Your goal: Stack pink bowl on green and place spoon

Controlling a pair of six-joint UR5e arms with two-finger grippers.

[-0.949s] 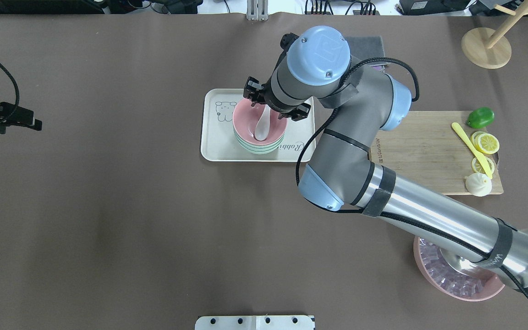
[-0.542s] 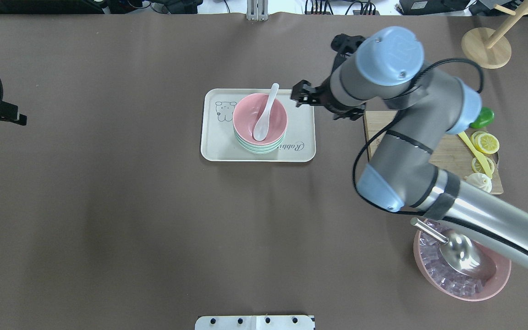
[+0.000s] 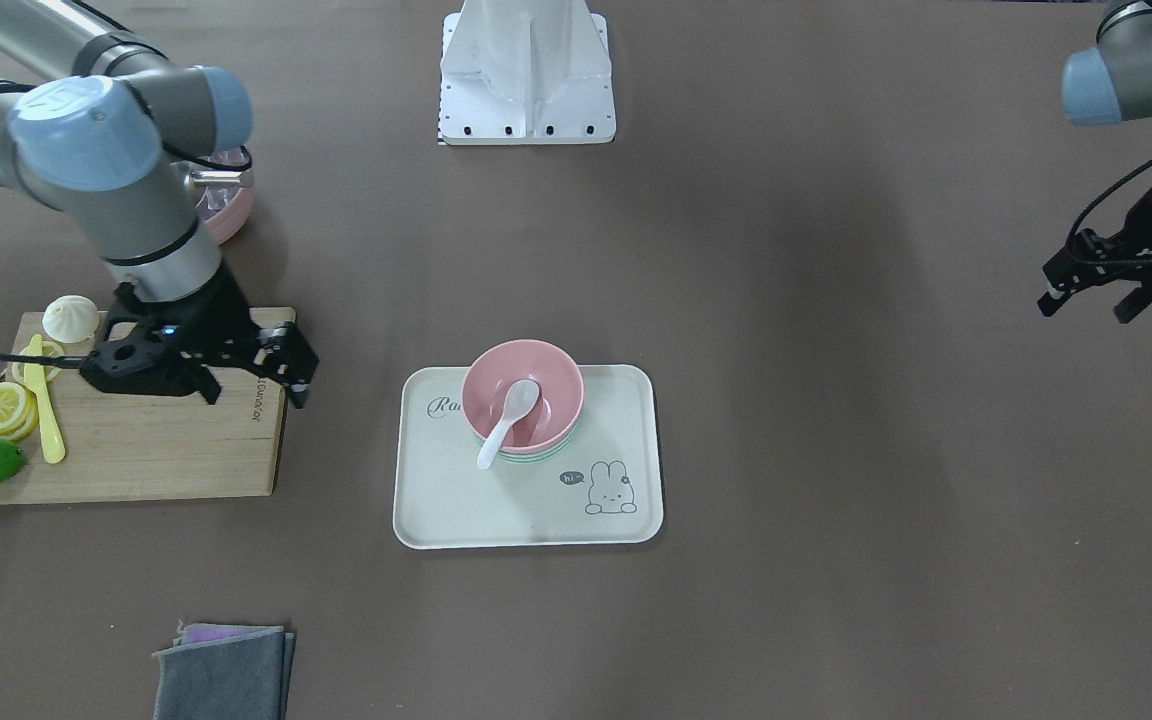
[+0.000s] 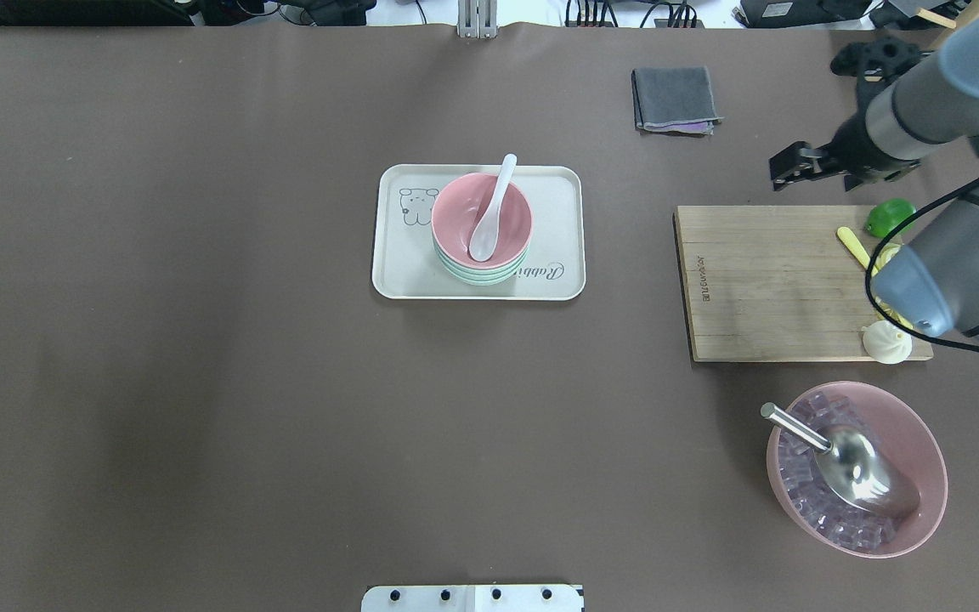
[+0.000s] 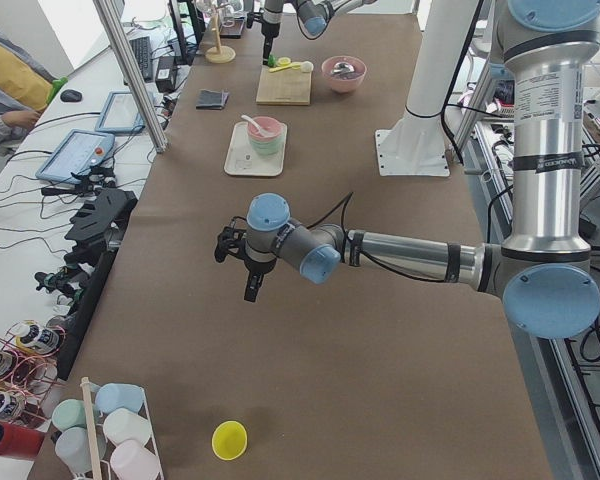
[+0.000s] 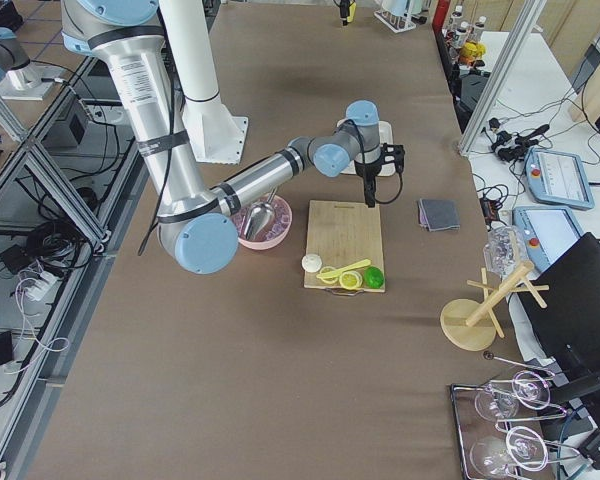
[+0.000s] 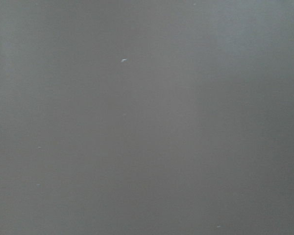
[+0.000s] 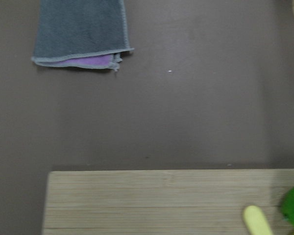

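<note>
Pink bowl (image 4: 455,208) nested on green bowl (image 4: 481,277), on tray (image 4: 396,272), middle of counter (image 4: 200,382). Spoon (image 4: 489,223) lies in pink bowl, handle over far rim. Task looks done.
Right pincer (image 3: 254,388) spread, empty, over cutting board (image 4: 770,280) far edge. Park it high, avoid lime (image 4: 891,217) and cloth (image 4: 675,99).
Left pincer (image 3: 1086,300) spread, empty, well left of tray.

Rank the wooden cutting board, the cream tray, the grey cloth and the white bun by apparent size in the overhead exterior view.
1. wooden cutting board, largest
2. cream tray
3. grey cloth
4. white bun, smallest
All lie on the table, so nearness to the camera changes little.
</note>
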